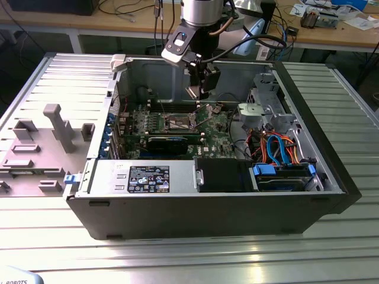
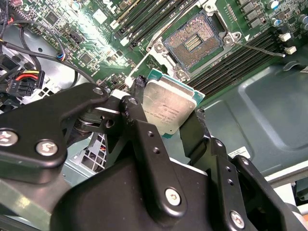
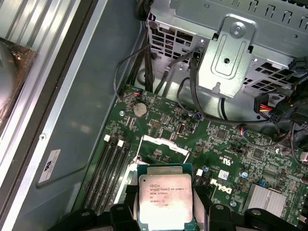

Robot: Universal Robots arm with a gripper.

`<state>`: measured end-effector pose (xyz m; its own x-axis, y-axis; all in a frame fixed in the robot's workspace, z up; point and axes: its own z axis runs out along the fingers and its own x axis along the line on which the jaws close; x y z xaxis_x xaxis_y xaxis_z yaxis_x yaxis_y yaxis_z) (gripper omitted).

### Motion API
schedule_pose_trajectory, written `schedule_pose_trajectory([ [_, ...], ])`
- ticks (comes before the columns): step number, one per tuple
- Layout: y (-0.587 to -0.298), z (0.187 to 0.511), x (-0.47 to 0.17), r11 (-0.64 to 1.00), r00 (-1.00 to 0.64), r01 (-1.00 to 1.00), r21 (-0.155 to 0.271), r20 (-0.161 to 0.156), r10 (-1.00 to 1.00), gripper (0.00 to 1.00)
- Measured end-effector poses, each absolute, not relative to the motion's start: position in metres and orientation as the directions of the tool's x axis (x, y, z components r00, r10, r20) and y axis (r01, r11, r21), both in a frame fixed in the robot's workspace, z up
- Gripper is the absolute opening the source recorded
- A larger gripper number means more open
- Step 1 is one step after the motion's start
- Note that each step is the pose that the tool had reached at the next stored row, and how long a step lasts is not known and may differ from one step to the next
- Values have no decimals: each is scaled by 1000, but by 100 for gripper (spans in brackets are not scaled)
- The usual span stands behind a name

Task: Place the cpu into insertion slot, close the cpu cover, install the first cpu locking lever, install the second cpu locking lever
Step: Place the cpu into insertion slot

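Pinches the cpu (image 2: 168, 108) by two opposite edges between the fingers (image 2: 137, 120) of the gripper (image 2: 166, 118), aloft over the green board (image 2: 96, 48), near the bare insertion slot (image 2: 195, 44) but not in it. Seems light, stiff, slick-topped and fragile underneath; best held by the edges, flat.

The silver wrist (image 1: 200, 12) carries black jaws studded with silver screws (image 2: 173, 196).

The cpu (image 3: 165, 199) top is brushed matt metal (pincer (image 2: 166, 118) black, semi-gloss).
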<state>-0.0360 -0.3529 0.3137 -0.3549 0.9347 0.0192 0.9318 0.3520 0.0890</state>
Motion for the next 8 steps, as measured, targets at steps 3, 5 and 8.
schedule_pose_trajectory([
  [3, -353, 314, -36, 351, -354, 932, 89, 19, 935, 54],
  [5, -353, 314, -36, 350, -353, 933, 89, 19, 936, 54],
  [8, -353, 313, -36, 346, -349, 934, 89, 19, 937, 54],
])
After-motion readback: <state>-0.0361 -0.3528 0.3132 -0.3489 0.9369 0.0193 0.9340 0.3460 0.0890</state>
